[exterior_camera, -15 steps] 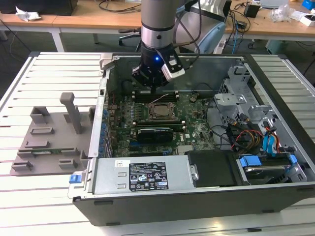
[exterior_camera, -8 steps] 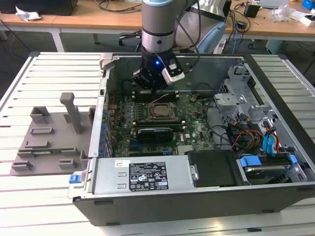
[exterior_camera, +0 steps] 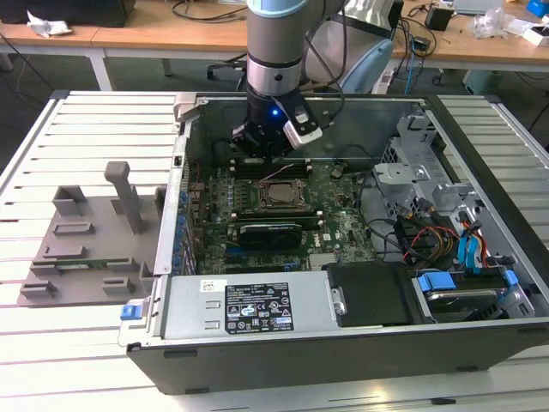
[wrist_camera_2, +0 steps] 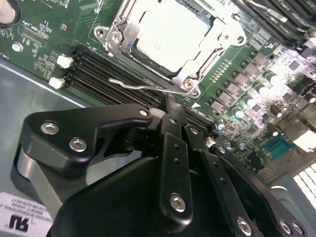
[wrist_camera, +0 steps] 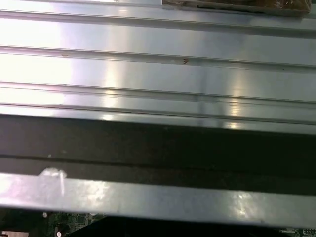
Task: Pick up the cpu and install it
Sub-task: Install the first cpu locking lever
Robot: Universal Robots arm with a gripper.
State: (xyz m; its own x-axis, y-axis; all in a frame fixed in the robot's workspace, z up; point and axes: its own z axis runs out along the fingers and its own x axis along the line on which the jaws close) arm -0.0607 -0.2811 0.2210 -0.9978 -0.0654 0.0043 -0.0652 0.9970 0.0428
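While the grey fixture [exterior_camera: 86,245] lies on the bench [exterior_camera: 51,146] at the exterior view's left, the cpu [wrist_camera_2: 170,37] sits seated in its socket frame [wrist_camera_2: 195,74]. Just beside it, over the memory slots [wrist_camera_2: 106,74], the gripper [wrist_camera_2: 170,111] hangs clenched, grasping nothing.

Silver-grey arm [exterior_camera: 274,43], glowing blue light, black claw [wrist_camera_2: 173,116] links with silver screws.

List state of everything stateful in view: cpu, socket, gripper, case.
cpu: seated in the socket, metal top showing.
socket frame: closed down around the cpu.
retention lever: thin wire arm raised beside the frame.
gripper: shut, holding nothing, fingertips by the lever.
computer case: side open, lying flat.
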